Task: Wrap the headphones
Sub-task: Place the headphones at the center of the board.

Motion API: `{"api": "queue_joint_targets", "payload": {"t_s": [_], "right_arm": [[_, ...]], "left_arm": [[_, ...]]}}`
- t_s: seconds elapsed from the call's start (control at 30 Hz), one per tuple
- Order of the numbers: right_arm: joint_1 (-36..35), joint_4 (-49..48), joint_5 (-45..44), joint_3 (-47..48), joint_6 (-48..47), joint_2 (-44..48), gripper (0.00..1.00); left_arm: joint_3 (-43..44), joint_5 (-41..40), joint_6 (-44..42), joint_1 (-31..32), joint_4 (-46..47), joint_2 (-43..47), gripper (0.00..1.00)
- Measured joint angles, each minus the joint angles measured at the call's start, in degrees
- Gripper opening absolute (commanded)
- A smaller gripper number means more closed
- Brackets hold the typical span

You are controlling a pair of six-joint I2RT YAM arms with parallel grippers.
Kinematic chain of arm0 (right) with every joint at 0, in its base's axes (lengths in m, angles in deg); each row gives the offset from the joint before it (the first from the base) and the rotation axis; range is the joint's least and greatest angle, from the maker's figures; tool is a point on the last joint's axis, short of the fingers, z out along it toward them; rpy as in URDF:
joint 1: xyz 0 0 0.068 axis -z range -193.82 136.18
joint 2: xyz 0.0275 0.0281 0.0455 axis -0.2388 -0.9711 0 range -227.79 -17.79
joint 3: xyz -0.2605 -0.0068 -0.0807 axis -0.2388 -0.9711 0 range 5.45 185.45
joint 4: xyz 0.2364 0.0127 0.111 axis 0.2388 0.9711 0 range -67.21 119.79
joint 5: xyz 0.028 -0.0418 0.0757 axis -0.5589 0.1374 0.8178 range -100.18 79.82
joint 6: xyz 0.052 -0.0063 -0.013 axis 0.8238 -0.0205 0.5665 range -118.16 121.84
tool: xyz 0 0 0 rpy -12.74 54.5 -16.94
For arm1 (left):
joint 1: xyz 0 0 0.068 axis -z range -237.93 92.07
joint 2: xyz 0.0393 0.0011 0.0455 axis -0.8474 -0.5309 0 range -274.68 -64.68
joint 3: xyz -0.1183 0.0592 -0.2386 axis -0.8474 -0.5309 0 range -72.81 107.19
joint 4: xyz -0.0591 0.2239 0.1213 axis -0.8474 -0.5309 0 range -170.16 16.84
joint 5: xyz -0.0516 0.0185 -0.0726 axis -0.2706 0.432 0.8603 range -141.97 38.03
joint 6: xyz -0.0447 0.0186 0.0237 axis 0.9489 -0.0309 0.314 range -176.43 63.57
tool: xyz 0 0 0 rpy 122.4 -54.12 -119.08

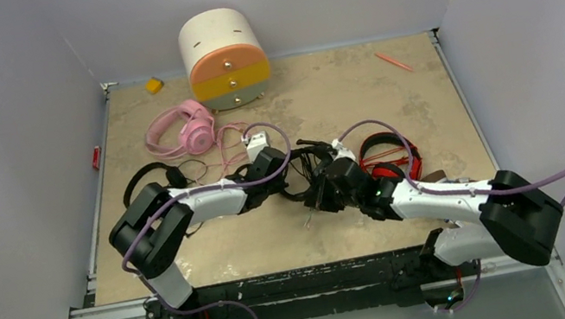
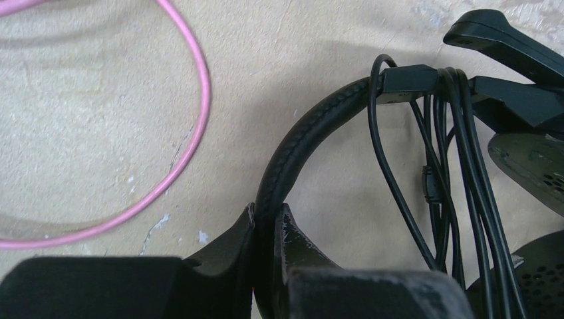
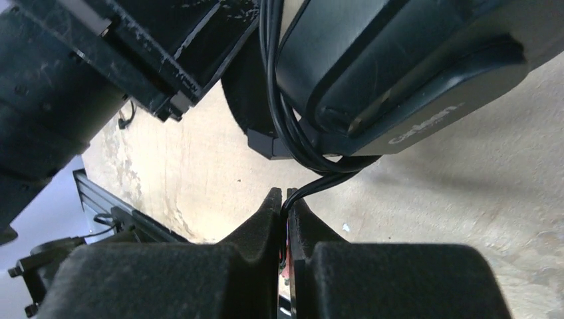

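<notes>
Beige tabletop (image 1: 426, 99), nearer than the drawer box (image 1: 225, 60): black headphones (image 1: 312, 173) gripped from both sides — left gripper (image 2: 269, 209) clamped on the headband (image 2: 292, 146), right gripper (image 3: 284, 199) pinching the cable (image 3: 312, 186) just beside the earcup (image 3: 399, 66).

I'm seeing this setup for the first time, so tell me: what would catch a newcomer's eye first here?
Mid-table, both arms meet over one pair of black headphones: the left gripper is clamped on its headband, while the right gripper pinches its thin cable. Farther back, pink headphones lie beside a white, orange and yellow drawer box.
</notes>
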Motion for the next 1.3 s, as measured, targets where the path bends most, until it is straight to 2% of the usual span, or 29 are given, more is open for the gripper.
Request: {"api": "queue_joint_targets", "payload": {"t_s": [0.07,0.13,0.27,0.5,0.6,0.7,0.83,0.97,1.1,1.17,1.2,1.3], "right_arm": [[2.01,0.37,1.42,0.52,-0.02,-1.14,0.16],[3.34,0.44,2.64,0.83,-0.04,-1.88,0.22],[5.35,0.50,4.02,1.42,-0.28,-2.47,0.23],[8.35,0.39,5.81,2.27,-0.04,-4.55,0.25],[8.66,0.31,6.03,2.82,0.37,-5.31,0.32],[9.03,0.13,6.10,3.04,0.96,-5.53,0.33],[9.55,-0.07,6.69,3.52,1.44,-5.90,0.44],[9.73,-0.24,7.45,3.89,1.66,-5.90,0.48],[9.75,-0.20,7.45,4.04,1.92,-5.92,0.49],[9.86,-0.11,7.39,4.17,2.10,-6.08,0.62],[9.90,-0.11,7.41,4.31,2.45,-6.27,0.64],[10.05,-0.15,7.54,5.27,2.64,-7.21,0.63]], "left_arm": [[0.31,-0.48,-0.74,0.26,1.16,-0.72,0.00],[1.05,-0.68,-1.70,0.42,1.51,-1.53,0.02],[3.82,-0.42,-3.76,0.52,1.03,-3.65,0.12],[5.46,1.03,-5.70,0.52,0.46,-4.66,0.13],[5.46,1.42,-6.08,0.50,0.46,-4.66,0.14],[5.46,1.77,-6.12,0.50,0.55,-4.61,0.15],[5.46,2.01,-6.14,0.50,0.57,-4.57,0.15],[5.44,2.21,-6.12,0.50,0.57,-4.48,0.16],[5.35,2.29,-6.12,0.50,0.61,-4.31,0.21],[4.74,2.45,-6.14,0.52,1.01,-3.76,0.21],[4.24,2.54,-6.12,0.55,1.05,-3.30,0.22],[3.06,2.73,-6.10,0.74,1.11,-2.40,0.22]]}}
